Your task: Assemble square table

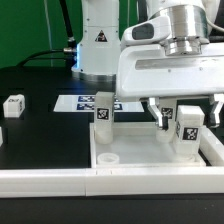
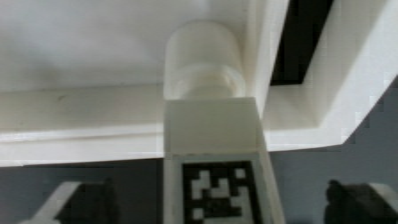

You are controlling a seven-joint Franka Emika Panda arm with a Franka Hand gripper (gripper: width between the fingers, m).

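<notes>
The white square slab (image 1: 140, 160) lies at the front with its raised rims up and a round socket (image 1: 107, 157) showing. One tagged leg block (image 1: 104, 114) stands at its far left corner. My gripper (image 1: 185, 108) hangs over the slab's right side, open. A tagged leg block (image 1: 188, 128) stands upright between the fingers, with a gap on each side. In the wrist view this leg (image 2: 214, 150) runs from the slab's corner (image 2: 107, 110) toward the camera, and the dark fingertips (image 2: 63, 200) stand clear of it. Another leg block (image 1: 165, 117) stands just behind.
A loose leg block (image 1: 12, 105) lies on the black table at the exterior view's left. The marker board (image 1: 80, 102) lies behind the slab by the robot base (image 1: 97, 40). The long white L-shaped wall (image 1: 100, 183) runs along the front edge.
</notes>
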